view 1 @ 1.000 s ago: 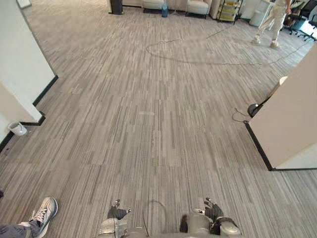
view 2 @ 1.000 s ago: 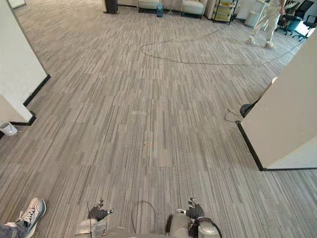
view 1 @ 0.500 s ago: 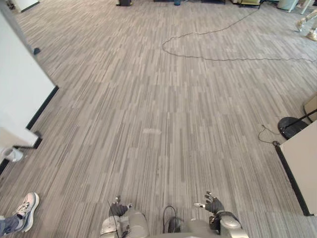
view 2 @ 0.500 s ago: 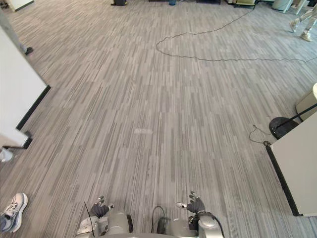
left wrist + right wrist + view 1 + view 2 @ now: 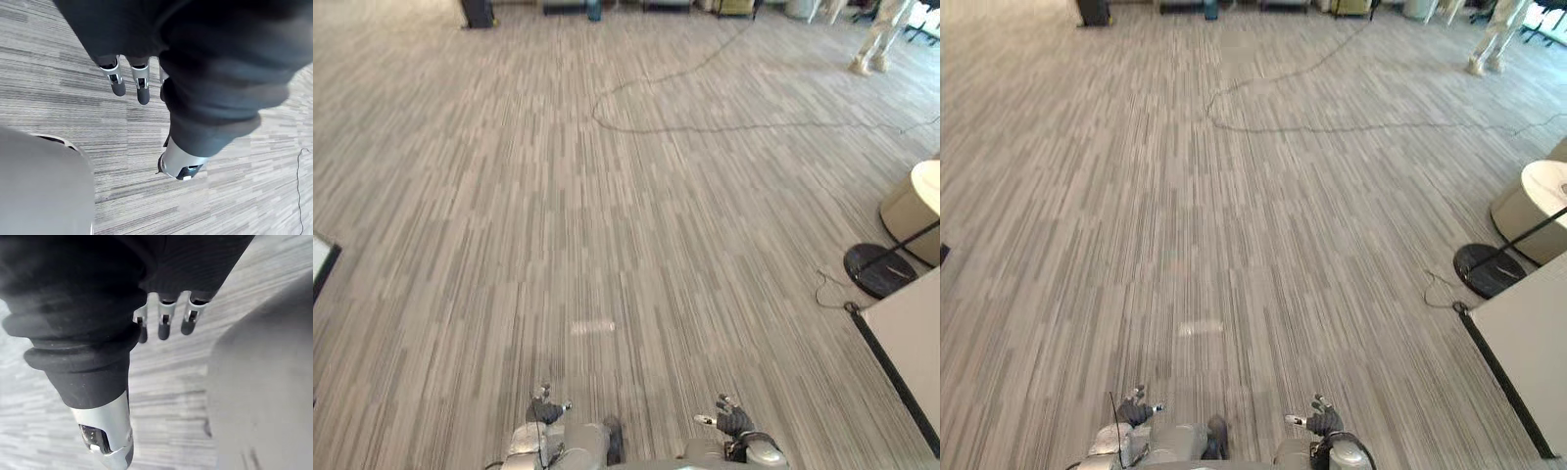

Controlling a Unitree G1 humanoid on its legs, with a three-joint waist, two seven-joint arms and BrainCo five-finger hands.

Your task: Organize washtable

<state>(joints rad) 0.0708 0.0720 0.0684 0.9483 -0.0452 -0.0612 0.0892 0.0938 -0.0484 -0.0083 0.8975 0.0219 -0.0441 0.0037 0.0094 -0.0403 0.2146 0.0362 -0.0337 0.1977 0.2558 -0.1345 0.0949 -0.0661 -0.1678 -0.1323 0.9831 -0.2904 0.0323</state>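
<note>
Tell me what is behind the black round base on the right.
Behind the black round base stands a beige round drum-like piece, on striped carpet. The view's edge cuts off its right side, and it hides the floor beyond.

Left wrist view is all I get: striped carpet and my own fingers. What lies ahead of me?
Observer: The head views show open grey carpet ahead, and a white partition stands on your right.
Operator: Anything near that partition?
Observer: A round black stand base sits on the carpet by its far corner, with a cream round table just beyond.
Operator: My left hand is empty. And the other?
Observer: The right hand hangs low at your side, fingers straight, holding nothing.
</note>
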